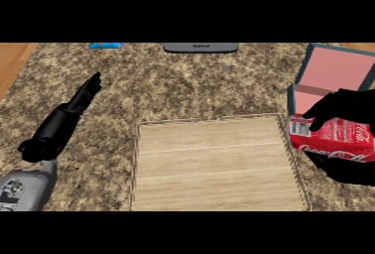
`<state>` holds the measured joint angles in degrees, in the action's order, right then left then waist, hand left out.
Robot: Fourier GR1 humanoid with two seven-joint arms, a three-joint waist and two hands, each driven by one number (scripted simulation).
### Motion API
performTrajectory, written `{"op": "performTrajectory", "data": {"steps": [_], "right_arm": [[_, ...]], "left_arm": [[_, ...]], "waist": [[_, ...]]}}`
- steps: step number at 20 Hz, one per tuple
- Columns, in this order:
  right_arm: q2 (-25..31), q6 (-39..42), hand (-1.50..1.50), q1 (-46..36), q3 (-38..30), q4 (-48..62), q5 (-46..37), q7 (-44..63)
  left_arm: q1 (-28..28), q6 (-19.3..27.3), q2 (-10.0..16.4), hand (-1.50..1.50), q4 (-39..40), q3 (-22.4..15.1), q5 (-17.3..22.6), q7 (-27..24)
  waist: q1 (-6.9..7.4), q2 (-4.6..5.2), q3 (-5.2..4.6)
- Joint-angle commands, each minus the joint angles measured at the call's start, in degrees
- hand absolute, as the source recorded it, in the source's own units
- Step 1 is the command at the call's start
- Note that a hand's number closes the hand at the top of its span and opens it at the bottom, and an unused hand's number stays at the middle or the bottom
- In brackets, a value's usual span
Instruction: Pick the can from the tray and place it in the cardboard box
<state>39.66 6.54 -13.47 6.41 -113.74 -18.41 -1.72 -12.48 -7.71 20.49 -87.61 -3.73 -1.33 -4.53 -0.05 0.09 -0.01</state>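
You see the black fingers (320, 115) of the right hand (353, 171) curled around the red cola can (338, 141), which lies tilted on its side over the right rim of the light wooden rectangular tray (219, 163), just in front of the open cardboard box with teal walls and pink inside (333, 69). Tray and box stand on the speckled brown stone counter (183, 84). At the left, the left hand (82, 96) rests with its fingers straight and together.
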Motion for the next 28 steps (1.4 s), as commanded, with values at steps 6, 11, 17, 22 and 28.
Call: {"op": "performTrajectory", "data": {"steps": [6, 11, 17, 22, 28], "right_arm": [[0.76, 2.92, 1.5, -16.78, -7.73, 27.86, -0.23, -3.62], [5.06, 5.32, 1.5, -19.24, -4.64, 40.61, -7.66, -12.52], [9.82, 15.67, 1.5, -25.69, -0.43, 57.04, -10.8, -19.01], [9.93, 17.04, 1.5, -33.0, 4.3, 69.16, -18.46, -24.96], [9.47, 17.19, -1.5, -34.42, 6.85, 80.98, -22.2, -40.81]], "left_arm": [[-3.24, -2.47, -0.75, 0.0, 1.31, 0.91, 0.6, 1.19], [-1.03, -0.47, -2.23, 0.0, -0.7, -1.36, -2.88, 0.71], [-1.36, -0.92, -3.23, 0.0, 0.24, -1.45, -2.57, -1.14], [-4.39, -0.86, -3.97, 0.0, 2.46, -0.7, -2.57, -0.31], [-3.57, -1.54, -3.79, 0.0, 1.45, -0.28, -2.51, 0.42]], "waist": [[1.3, 0.3, 0.01], [1.75, 0.34, 0.03], [2.72, 0.79, 0.06], [3.11, 1.07, 0.06], [2.8, 0.98, 0.15]]}}
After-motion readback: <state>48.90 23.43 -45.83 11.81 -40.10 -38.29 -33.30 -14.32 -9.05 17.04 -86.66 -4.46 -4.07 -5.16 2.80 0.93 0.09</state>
